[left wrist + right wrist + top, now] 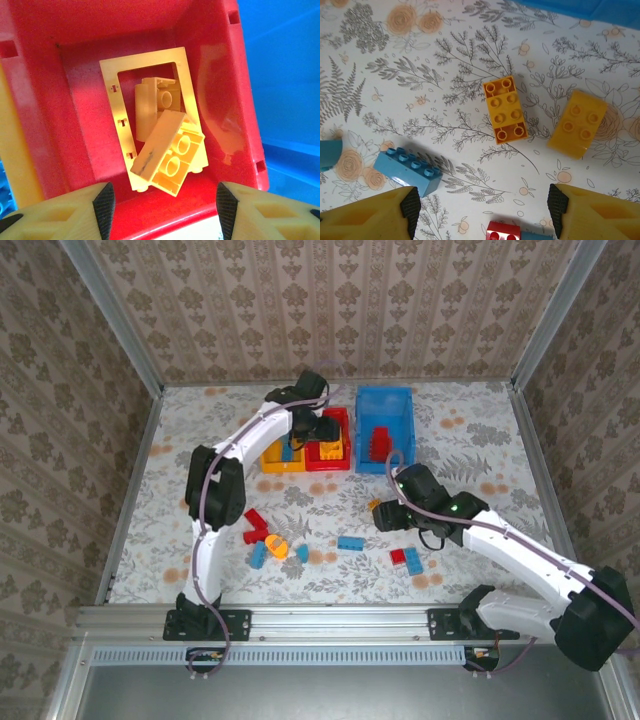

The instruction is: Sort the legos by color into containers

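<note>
Left wrist view: the left gripper [162, 205] hangs half-spread and empty above the small red plastic bin [215, 30], where a yellow open frame [112, 100] and two yellow bricks lie piled. Over on the floral table [420, 60], the right gripper [482, 215], jaws wide with nothing between them, hovers above two glossy yellow studded bricks [505, 109], with a blue eight-stud brick [407, 170] nearby. Roughly halfway, I'd judge: red, blue and yellow pieces lie loose, unsorted.
</note>
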You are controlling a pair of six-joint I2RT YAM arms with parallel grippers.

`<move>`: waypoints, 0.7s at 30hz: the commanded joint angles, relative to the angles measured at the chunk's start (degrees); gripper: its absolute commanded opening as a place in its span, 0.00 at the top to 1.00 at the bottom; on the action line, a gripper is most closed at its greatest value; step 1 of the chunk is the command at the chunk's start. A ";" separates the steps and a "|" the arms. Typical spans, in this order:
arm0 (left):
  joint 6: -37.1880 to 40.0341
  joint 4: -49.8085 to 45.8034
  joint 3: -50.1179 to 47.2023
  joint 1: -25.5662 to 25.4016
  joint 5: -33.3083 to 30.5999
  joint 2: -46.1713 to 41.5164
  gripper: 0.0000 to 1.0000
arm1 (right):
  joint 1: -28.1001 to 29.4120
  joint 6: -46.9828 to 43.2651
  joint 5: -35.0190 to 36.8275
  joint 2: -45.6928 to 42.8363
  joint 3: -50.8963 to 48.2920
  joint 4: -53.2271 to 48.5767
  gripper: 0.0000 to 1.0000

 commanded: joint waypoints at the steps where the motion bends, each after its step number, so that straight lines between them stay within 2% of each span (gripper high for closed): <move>1: -1.18 1.18 -1.52 -0.27 -0.78 -4.69 0.42 | -0.39 0.43 0.51 0.74 1.96 -0.91 0.29; 7: -2.28 0.96 -3.55 -0.97 -2.94 -10.12 0.39 | -1.55 0.93 2.66 0.35 2.56 -4.26 0.30; 12: -3.38 4.74 -15.70 -1.40 -1.41 -22.27 0.36 | -2.78 5.96 -2.03 -0.43 2.84 -10.70 0.35; 17: -2.15 6.84 -30.79 -5.31 1.02 -35.70 0.35 | 3.13 7.71 -5.75 1.64 2.01 -18.81 0.37; 21: -2.03 7.14 -41.22 -8.90 1.51 -43.33 0.35 | 7.10 9.14 -2.84 7.88 5.62 -21.30 0.38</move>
